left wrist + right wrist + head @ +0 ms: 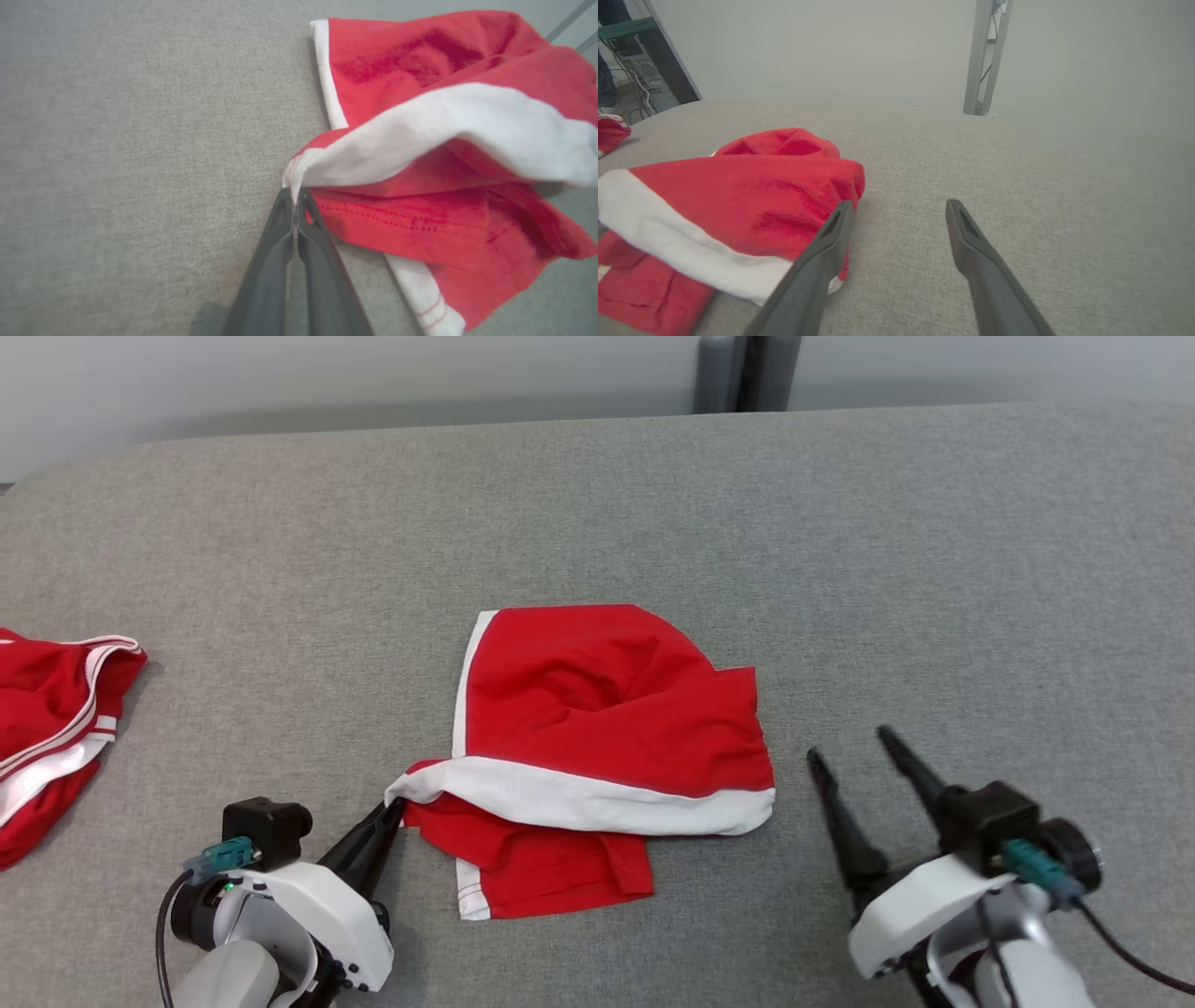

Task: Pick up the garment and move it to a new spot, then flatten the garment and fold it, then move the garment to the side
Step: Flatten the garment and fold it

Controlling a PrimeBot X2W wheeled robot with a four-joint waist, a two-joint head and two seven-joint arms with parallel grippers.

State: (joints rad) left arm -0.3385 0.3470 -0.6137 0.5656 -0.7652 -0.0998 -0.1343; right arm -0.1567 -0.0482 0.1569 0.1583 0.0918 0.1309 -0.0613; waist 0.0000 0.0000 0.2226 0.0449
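Your left gripper (396, 814) pinches the garment (597, 709) by its white left corner. The garment lies crumpled on the tabletop (597, 504), stretching rightward toward your right gripper (850, 745), which is open just beside its right edge.

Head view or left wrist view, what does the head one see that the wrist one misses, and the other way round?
Extra in the head view: the open right gripper and a second red garment at far left. Extra in the left wrist view: tiny stitches along a red hem. Both: the red-and-white garment, the left gripper pinching its white corner, the grey surface.
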